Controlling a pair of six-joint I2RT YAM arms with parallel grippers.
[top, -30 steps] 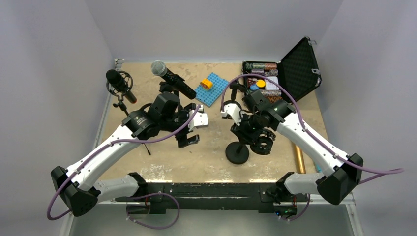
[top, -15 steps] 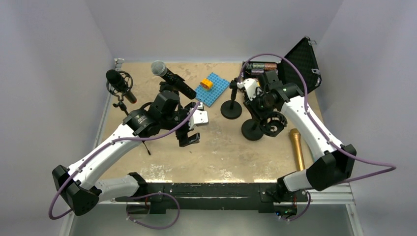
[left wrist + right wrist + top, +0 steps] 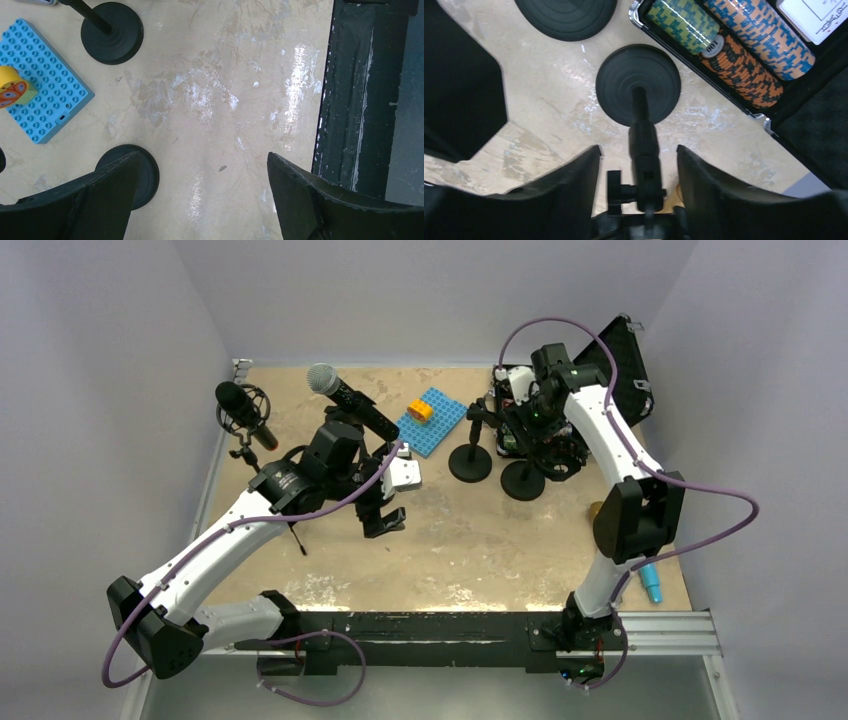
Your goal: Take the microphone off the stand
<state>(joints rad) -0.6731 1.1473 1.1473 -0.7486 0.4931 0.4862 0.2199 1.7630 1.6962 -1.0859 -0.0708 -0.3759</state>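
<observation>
From above, the silver-headed mic (image 3: pixel 348 401) sits tilted in the clip of its stand (image 3: pixel 337 421) at the far left-centre of the table (image 3: pixel 450 560), with its head up and left and its tail down and right. The left gripper (image 3: pixel 394 498) hangs just near and right of the mic's tail, apart from it. A black mic (image 3: pixel 240 408) stands on its own mount farther left. Right of the mic's tail lies a blue plate (image 3: pixel 445 430) with a yellow brick (image 3: pixel 420 410) on it. Farther right are a bare middle stand (image 3: pixel 470 462) and a bare right stand (image 3: pixel 523 480). The right gripper (image 3: pixel 537 443) is over the right stand, well apart from the mic and over the near part of the open case (image 3: pixel 612 365).

In the left wrist view, the fingers (image 3: pixel 70 205) are spread wide, with only table between them, so this gripper is open and holds nothing. The mic is out of this view. One round base (image 3: pixel 112 32) stands beyond the fingers, next to the plate. A second base (image 3: pixel 145 172) is partly hidden under one finger. The black rail (image 3: pixel 360 100) runs along the near side.

In the right wrist view, the fingers (image 3: pixel 559 195) stand on either side of the right stand's post. A strip of table shows on each side of the post, so the jaws are apart and not gripping it. Stacked chips (image 3: pixel 724 40) lie in the case just beside that stand's base. The mic does not show here.
</observation>
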